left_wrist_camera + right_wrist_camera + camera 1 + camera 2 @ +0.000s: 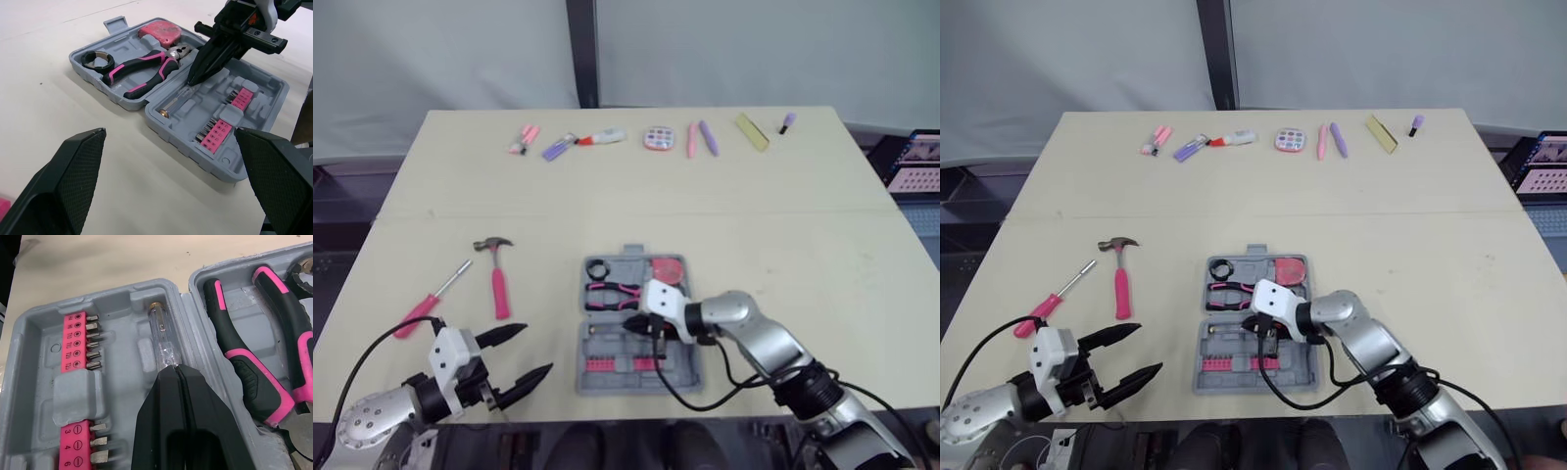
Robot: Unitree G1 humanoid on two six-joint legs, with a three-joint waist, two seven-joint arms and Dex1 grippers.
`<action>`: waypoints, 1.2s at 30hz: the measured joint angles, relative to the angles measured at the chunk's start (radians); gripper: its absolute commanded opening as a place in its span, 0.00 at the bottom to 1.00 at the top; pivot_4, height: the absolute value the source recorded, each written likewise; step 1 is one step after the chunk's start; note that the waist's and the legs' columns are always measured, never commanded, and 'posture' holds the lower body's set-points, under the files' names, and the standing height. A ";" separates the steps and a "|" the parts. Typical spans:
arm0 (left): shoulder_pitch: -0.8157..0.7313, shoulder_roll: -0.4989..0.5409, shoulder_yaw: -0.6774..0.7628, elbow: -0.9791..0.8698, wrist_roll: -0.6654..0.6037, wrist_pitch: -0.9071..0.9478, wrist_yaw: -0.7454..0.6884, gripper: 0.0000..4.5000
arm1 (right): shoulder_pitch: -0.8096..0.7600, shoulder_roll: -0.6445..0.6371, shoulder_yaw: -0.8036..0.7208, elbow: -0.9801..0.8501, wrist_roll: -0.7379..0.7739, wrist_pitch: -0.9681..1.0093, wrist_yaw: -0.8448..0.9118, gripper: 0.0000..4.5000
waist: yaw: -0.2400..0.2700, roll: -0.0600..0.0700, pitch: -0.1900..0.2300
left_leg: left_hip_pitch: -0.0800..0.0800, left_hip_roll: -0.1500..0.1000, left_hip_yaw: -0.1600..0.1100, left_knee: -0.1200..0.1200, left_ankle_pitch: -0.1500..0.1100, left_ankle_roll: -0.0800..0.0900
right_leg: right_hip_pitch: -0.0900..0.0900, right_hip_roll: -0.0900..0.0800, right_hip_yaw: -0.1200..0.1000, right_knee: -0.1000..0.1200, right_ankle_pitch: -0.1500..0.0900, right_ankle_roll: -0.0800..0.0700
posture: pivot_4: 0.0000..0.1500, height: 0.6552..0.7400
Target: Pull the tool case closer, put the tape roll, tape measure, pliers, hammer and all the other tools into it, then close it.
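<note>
Pose: left arm low at the near left, forearm aimed forward and to the right. The left gripper (536, 350) is spread wide, black fingers well apart. Right arm bent at the elbow, reaching leftward. The right gripper (177, 368) tilts down, fingers pressed together at the tips.

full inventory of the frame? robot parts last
tool case: 1, grey, open, table centre
pliers: 1, pink-black, in case
tape roll: 1, black, in case
tape measure: 1, pink, in case
clear screwdriver: 1, transparent, case slot
bit holders: 2, pink, in case
hammer: 1, pink handle, left of case
pink screwdriver: 1, left of hammer
small items: about 8, mixed, table's far edge
table: 1, beige
left end effector: 1, black, open, left of case
right end effector: 1, black, shut above clear screwdriver
</note>
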 measured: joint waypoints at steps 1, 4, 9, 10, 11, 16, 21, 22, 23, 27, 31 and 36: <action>0.000 0.000 0.000 0.000 0.000 0.000 0.001 1.00 | 0.001 0.000 0.002 0.002 0.000 0.000 0.000 0.01 | 0.000 0.000 0.000 | 0.000 0.000 0.000 0.000 0.000 0.000 | 0.000 0.000 0.000 0.000 0.000 0.000 | 1.00 1.00; 0.000 0.000 0.000 0.000 0.000 0.000 0.002 1.00 | 0.002 0.000 0.003 0.007 -0.001 0.000 0.000 0.01 | 0.000 -0.001 0.000 | 0.001 0.000 0.000 0.000 0.000 0.000 | 0.001 0.000 0.000 0.000 0.000 0.000 | 1.00 1.00; 0.000 0.000 0.000 0.000 0.000 0.000 0.003 1.00 | 0.006 0.000 0.003 0.011 -0.001 -0.004 0.000 0.01 | 0.000 -0.001 -0.001 | 0.002 0.000 0.000 0.000 0.000 0.000 | 0.002 0.000 0.000 0.000 0.000 0.000 | 1.00 1.00; 0.000 0.000 0.000 0.000 0.000 0.000 0.003 1.00 | 0.007 0.001 0.003 0.012 -0.001 -0.005 0.000 0.01 | 0.000 -0.001 -0.001 | 0.002 0.000 0.000 0.000 0.000 0.000 | 0.002 0.000 0.000 0.000 0.000 0.000 | 1.00 1.00; 0.000 0.000 0.000 0.000 0.000 0.000 0.003 1.00 | 0.010 0.001 0.003 0.015 -0.001 -0.005 0.000 0.01 | 0.000 -0.001 -0.001 | 0.002 0.000 0.000 0.000 0.000 0.000 | 0.003 0.000 0.000 -0.001 0.000 0.000 | 1.00 1.00; 0.000 0.000 0.000 0.000 0.000 0.000 0.002 1.00 | 0.015 0.006 0.002 0.022 -0.001 -0.005 0.000 0.01 | 0.000 -0.001 -0.002 | 0.004 0.000 -0.001 0.000 0.000 0.000 | 0.005 -0.001 0.001 -0.003 0.000 0.000 | 1.00 1.00; -0.001 0.000 0.000 0.000 0.000 0.000 0.002 1.00 | 0.017 0.007 0.002 0.029 -0.001 -0.005 -0.001 0.01 | 0.000 0.000 -0.003 | 0.006 0.001 -0.004 0.000 0.000 0.000 | 0.013 0.000 0.003 -0.011 0.000 0.000 | 1.00 1.00; -0.001 0.000 0.000 0.000 0.000 0.000 0.002 1.00 | 0.017 0.007 0.002 0.029 -0.001 -0.005 -0.001 0.01 | 0.001 0.000 -0.003 | 0.006 0.001 -0.005 0.000 0.000 0.000 | 0.013 0.000 0.003 -0.011 0.000 0.000 | 1.00 1.00; -0.001 0.000 0.000 0.000 0.000 0.000 0.002 1.00 | 0.017 0.007 0.002 0.030 -0.001 -0.005 -0.001 0.01 | 0.001 0.000 -0.004 | 0.006 0.001 -0.005 0.000 0.000 -0.001 | 0.013 0.000 0.003 -0.011 0.000 0.000 | 1.00 1.00; -0.001 0.000 0.000 0.000 0.000 0.000 0.001 1.00 | 0.018 0.007 0.002 0.033 -0.001 -0.005 -0.001 0.01 | 0.001 -0.001 -0.005 | 0.006 0.001 -0.005 0.000 0.000 -0.001 | 0.013 0.000 0.003 -0.011 0.000 0.000 | 1.00 1.00; 0.000 0.000 0.000 0.000 0.000 0.000 0.001 1.00 | 0.019 0.008 0.002 0.036 -0.001 -0.005 -0.001 0.01 | 0.001 -0.001 -0.007 | 0.006 0.000 -0.006 -0.001 0.000 -0.001 | 0.014 0.000 0.003 -0.011 0.000 0.000 | 1.00 1.00; 0.000 0.000 0.000 0.000 0.000 0.000 0.001 1.00 | 0.020 0.011 0.002 0.039 -0.001 -0.005 -0.001 0.01 | 0.001 -0.002 -0.008 | 0.006 0.000 -0.006 -0.001 0.000 -0.001 | 0.014 0.000 0.003 -0.012 0.000 0.000 | 1.00 1.00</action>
